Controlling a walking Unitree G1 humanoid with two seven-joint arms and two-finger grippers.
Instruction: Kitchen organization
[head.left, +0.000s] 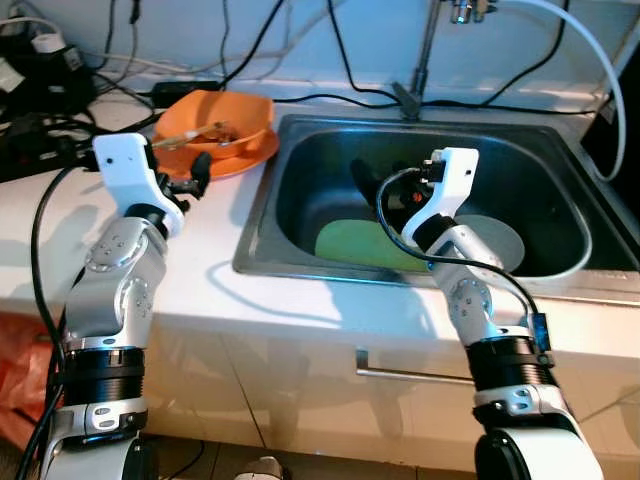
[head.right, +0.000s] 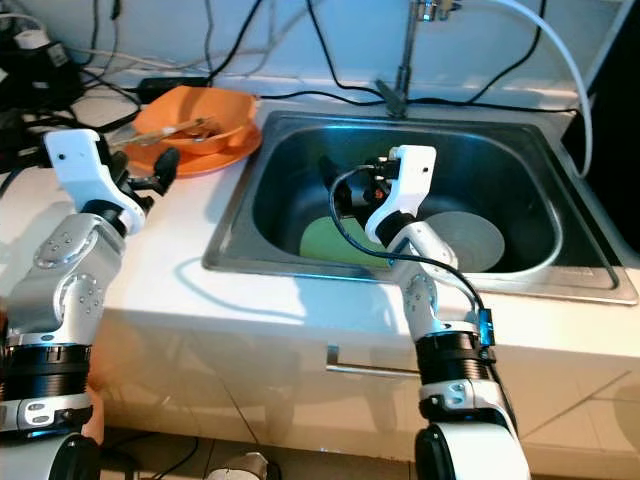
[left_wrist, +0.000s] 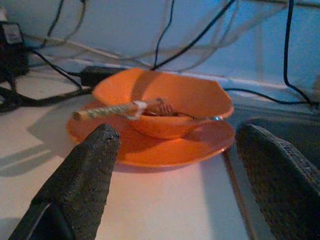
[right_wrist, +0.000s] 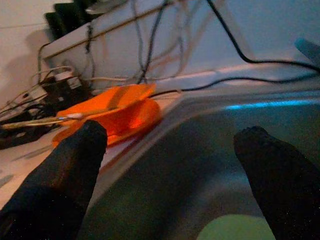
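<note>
An orange bowl (head.left: 215, 118) sits on an orange plate (head.left: 245, 158) on the white counter, just left of the sink. A fork (left_wrist: 192, 116) and a wooden-handled utensil (left_wrist: 107, 111) lie in the bowl. My left gripper (head.left: 190, 178) hovers open over the counter right in front of the plate, its fingers pointing at it. Inside the steel sink (head.left: 420, 125) lie a green plate (head.left: 350, 243) and a grey plate (head.left: 497, 238). My right gripper (head.left: 380, 188) hangs open over the basin above the green plate, holding nothing.
A faucet (head.left: 422, 55) rises behind the sink. Black cables (head.left: 300, 98) run along the back of the counter. Plugs and a power strip (head.left: 40, 60) crowd the far left corner. A drawer handle (head.left: 410, 375) shows below the counter edge.
</note>
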